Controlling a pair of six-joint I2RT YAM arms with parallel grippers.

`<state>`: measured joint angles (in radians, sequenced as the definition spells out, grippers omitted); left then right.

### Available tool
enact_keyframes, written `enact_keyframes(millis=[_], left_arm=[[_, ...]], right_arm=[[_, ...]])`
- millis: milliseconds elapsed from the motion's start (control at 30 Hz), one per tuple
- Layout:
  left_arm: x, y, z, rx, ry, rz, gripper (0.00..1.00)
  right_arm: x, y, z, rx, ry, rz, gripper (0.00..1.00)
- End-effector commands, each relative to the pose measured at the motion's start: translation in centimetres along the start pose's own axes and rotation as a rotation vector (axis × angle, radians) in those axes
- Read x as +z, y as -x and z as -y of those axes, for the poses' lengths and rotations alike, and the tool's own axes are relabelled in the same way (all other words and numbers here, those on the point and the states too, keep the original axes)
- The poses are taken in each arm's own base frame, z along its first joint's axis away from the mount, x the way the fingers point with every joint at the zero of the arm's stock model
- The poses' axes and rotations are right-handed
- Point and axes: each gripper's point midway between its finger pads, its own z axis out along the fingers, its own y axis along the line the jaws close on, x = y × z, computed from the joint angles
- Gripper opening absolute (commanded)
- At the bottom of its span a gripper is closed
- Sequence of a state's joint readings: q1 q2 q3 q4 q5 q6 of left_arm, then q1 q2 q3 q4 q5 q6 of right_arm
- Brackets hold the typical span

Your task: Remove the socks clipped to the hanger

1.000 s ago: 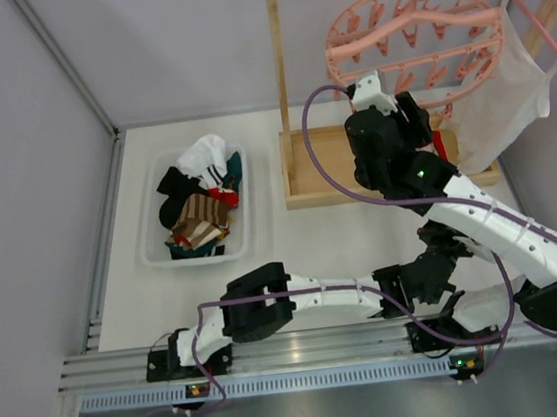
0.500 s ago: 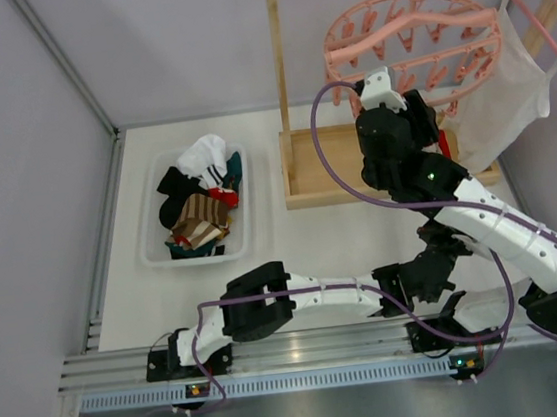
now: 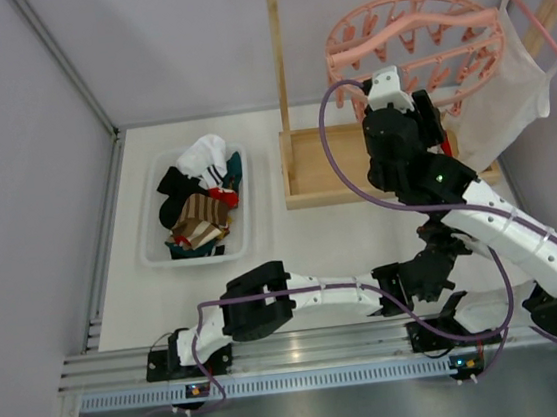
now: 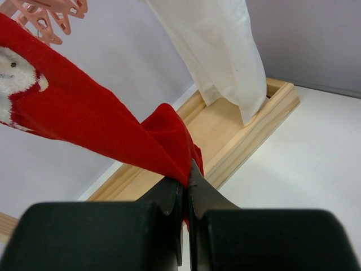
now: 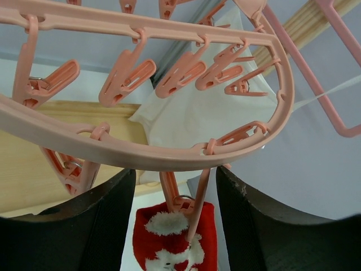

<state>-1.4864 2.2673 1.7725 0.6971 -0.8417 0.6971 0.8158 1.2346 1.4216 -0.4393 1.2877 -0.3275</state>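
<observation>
Your left gripper (image 4: 185, 183) has its jaws pinched on the low end of the red sock (image 4: 84, 124), which runs up to the pink hanger (image 5: 169, 34). Your right gripper (image 5: 175, 192) sits spread wide either side of the clip (image 5: 189, 206) biting the sock's cuff. The sock's white print is cut off, can't make it out.

text: we read none | labels, brands: we find none | numbers, signs: we make out none in any of our three views
</observation>
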Motion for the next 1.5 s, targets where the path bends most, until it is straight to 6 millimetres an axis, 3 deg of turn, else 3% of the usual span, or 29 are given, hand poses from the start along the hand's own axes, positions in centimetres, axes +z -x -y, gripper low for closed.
enact_keyframes(millis=[0, 367, 633, 1100, 1300, 1467], left_arm=[[-0.1, 2.3, -1.4, -0.072, 0.011, 0.047, 0.00], [0.1, 2.5, -1.9, -0.085, 0.022, 0.048, 0.00], [-0.1, 2.8, -2.2, -0.094, 0.018, 0.053, 0.00], [-0.3, 3.1, -2.8, -0.109, 0.019, 0.056, 0.00], [-0.4, 3.0, -2.8, -0.110, 0.019, 0.055, 0.00], [-0.4, 2.9, -2.7, -0.108, 0.018, 0.052, 0.00]], right_arm=[[-0.6, 1.1, 1.8, 0.097, 0.008, 0.019, 0.57], [-1.4, 1.4, 2.1, 0.149, 0.038, 0.045, 0.55], [-0.6, 1.1, 0.4, 0.112, 0.039, 0.042, 0.54], [1.1, -0.9, 0.0, 0.100, -0.005, 0.008, 0.53], [1.5, -0.7, 0.1, 0.097, -0.018, 0.013, 0.48], [1.7, -0.3, -0.2, 0.089, -0.023, 0.016, 0.36]])
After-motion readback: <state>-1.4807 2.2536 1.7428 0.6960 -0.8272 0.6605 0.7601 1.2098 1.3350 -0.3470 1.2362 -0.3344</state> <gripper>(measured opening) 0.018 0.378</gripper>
